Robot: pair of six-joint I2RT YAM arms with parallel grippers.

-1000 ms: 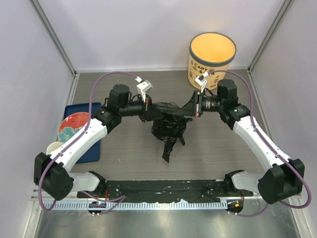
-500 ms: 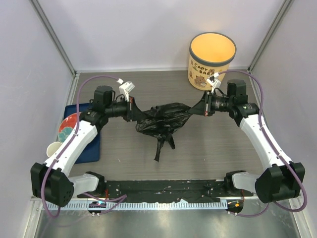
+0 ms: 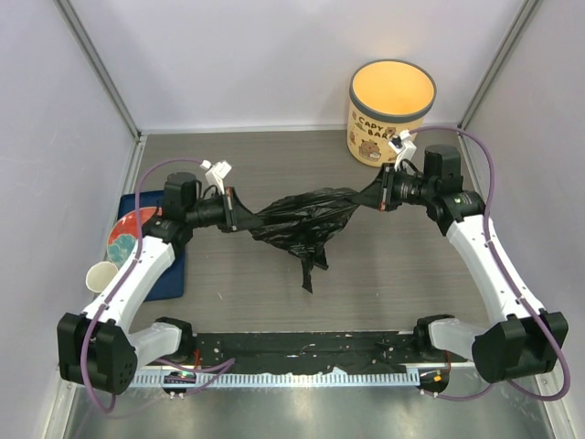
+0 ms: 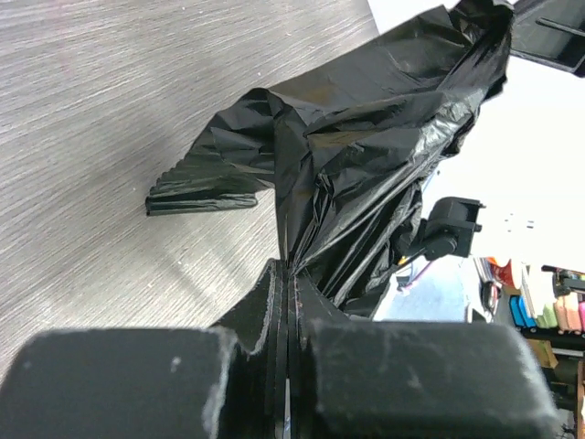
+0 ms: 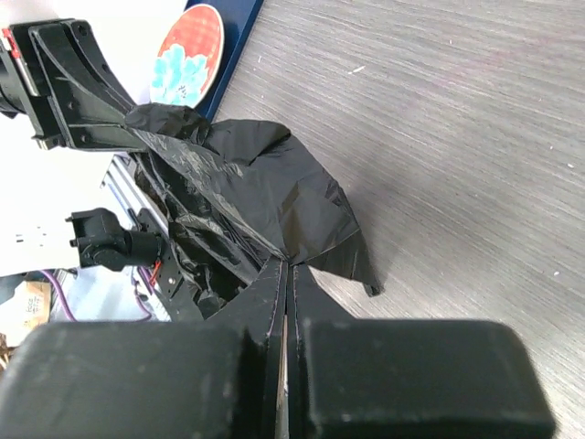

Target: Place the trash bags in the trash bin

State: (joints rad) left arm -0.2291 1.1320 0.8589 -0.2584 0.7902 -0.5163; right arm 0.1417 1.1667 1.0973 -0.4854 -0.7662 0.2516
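While my two sets of jaws face each other above the table (image 3: pixel 274 165), the trash bag (image 3: pixel 297 219) hangs stretched between them, a crinkled glossy black sheet drawn into a thick band. My left gripper (image 3: pixel 233 211) is clamped hard on one end: the jaws are pressed together, with only thin film pinched in the seam. My right gripper (image 3: pixel 377 194) has the other end, and it's the same story there, jaws squeezed together on a pointed fold of plastic and no gap showing. So I've got a bite on both ends. The bulk of the bag bunches up midway between the two pairs of jaws. From that bunch a loose tail droops down and toward my bases, and I cannot tell whether its tip touches the tabletop.

The trash bin (image 3: pixel 391 110) stands upright just behind my right jaws, on their far side, with its mouth open. It is cream-yellow with a dark rim and has cartoon animals and lettering on its wall. It sits well apart from my left jaws, out past the whole span of the bag, and none of the black film reaches it.

Behind my left jaws, out beyond that arm, a blue tray (image 3: pixel 174 270) lies flat. It carries a plate (image 3: pixel 128 236) with a red and teal pattern, and a pale cup (image 3: pixel 99 273) sits at the tray's near corner
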